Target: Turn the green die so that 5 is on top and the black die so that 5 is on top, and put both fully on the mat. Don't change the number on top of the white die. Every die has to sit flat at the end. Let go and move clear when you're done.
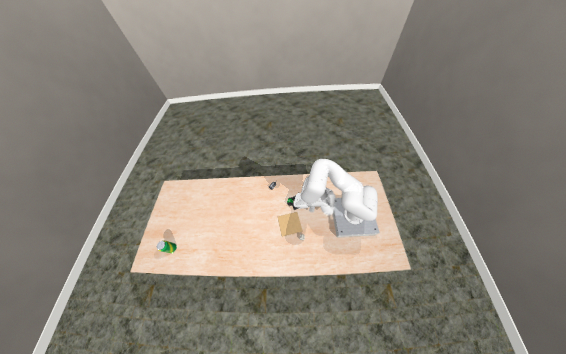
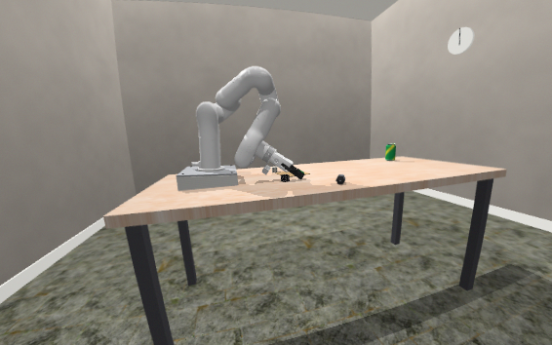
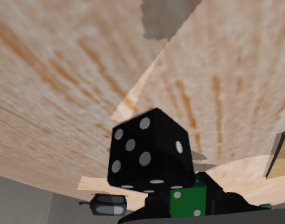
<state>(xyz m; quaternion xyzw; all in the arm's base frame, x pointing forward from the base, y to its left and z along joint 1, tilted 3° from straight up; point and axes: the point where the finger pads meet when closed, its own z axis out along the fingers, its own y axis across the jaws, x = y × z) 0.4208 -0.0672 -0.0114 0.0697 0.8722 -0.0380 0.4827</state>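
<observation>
The white xArm bends low over the wooden worktop (image 2: 409, 177), its claw (image 2: 295, 172) pinching the green die (image 3: 187, 203); in the wrist view that die sits between the dark fingers, with a white pip visible on 2 of its faces, though which number faces up cannot be told. Under the hand, behind the claw tip and very close to it lies the black die (image 3: 151, 149), resting on the worktop with a face of 5 pips turned toward the wrist camera and a side face showing 1 clear pip; its top face is not readable. From the exterior view the black die (image 2: 285, 178) lies just under the slanted claw tip, and a small dark rounded object (image 2: 340, 179) lies farther along the worktop, apart from both. In the top view a tan square mat (image 1: 289, 223) lies in front of the arm's grey base plate (image 1: 372, 231), and a small pale cube, apparently the white die (image 1: 299, 236), sits at the mat's near corner, its pips too small to read. Both coloured dice are off the mat. A green can (image 2: 390, 151) stands upright near the worktop's far end, well apart from everything else.
</observation>
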